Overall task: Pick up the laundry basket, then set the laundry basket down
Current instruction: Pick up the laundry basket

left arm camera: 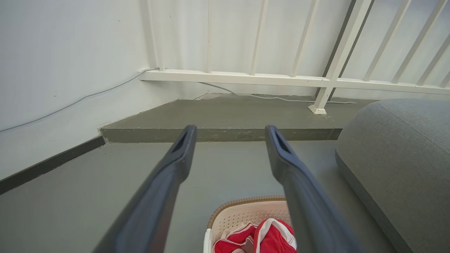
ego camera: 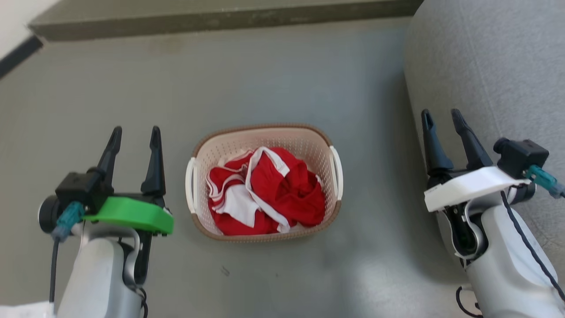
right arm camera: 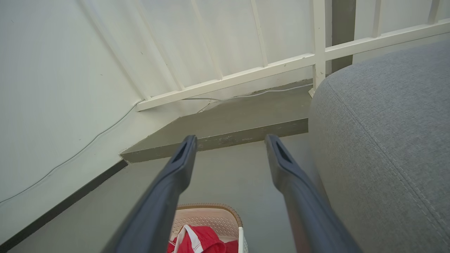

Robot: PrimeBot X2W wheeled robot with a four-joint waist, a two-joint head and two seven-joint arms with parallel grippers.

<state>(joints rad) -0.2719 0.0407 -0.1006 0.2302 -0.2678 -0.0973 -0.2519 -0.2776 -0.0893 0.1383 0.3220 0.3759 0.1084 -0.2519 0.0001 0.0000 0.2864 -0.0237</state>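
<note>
Right claw [right arm camera: 230,138], fingers [right arm camera: 163,196] apart, the laundry basket [right arm camera: 214,219] of red-and-white clothes [right arm camera: 202,240] low between them, grey cushion [right arm camera: 379,147] at right.

Home-like interior, perhaps a landing; smooth grey floor [ego camera: 282,79]; laundry basket [ego camera: 260,127] of red-and-white clothes [ego camera: 282,185] at centre; grey fabric seat [ego camera: 485,66] at 2 o'clock; raised step [ego camera: 220,20] at 12 o'clock, white railing [left arm camera: 246,78] above; white wall [left arm camera: 52,52] with dark skirting [ego camera: 17,55] at 10 o'clock; loose cable [left arm camera: 70,103] along it.

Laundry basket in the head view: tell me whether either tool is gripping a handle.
No, the left tool and right tool hang open either side of the laundry basket, touching nothing.
</note>
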